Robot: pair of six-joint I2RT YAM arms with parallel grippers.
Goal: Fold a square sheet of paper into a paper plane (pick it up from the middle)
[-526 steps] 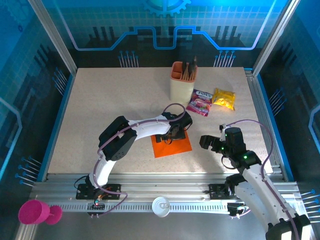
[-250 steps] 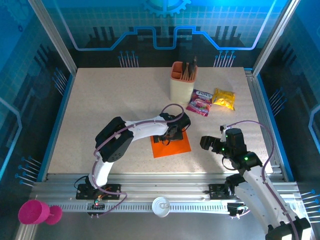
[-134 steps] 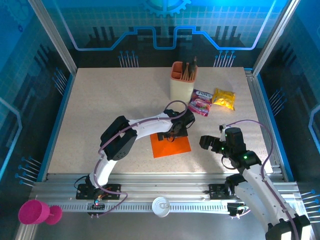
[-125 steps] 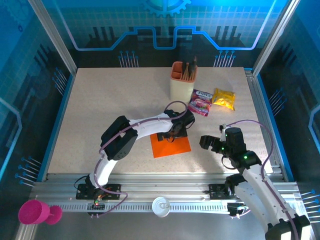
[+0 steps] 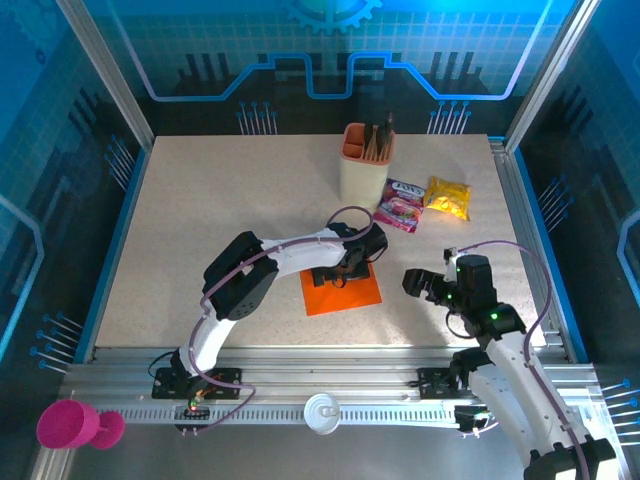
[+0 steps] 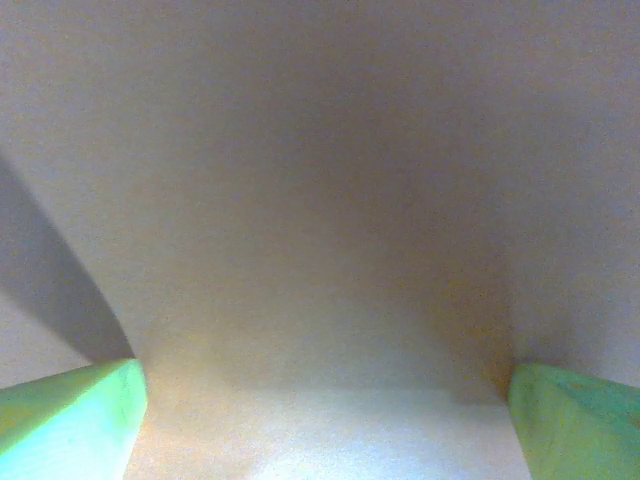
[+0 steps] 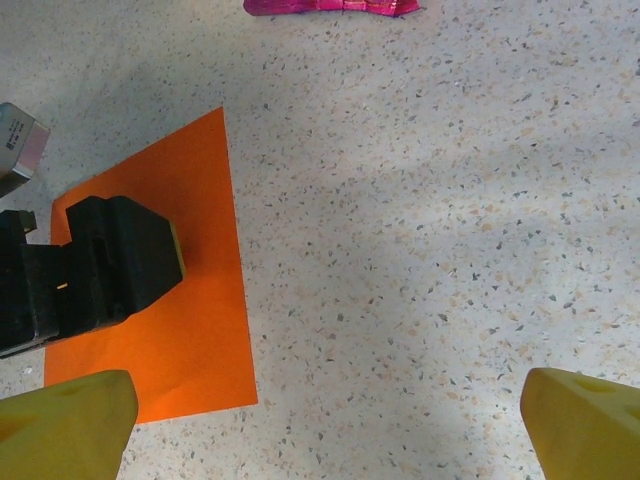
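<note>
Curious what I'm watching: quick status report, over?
Left jaws open, low over the orange sheet. Sheet flat, unfolded. Right jaws open, hovering to its right. Snack packets, pen cup well behind it.

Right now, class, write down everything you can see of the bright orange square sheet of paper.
The bright orange square sheet of paper is thin, plain and unmarked. It lies flat and unfolded on the speckled table, slightly skewed to the table's edges, near the middle front. The left gripper stands over its far part with fingers open; whether it touches the sheet is unclear.
</note>
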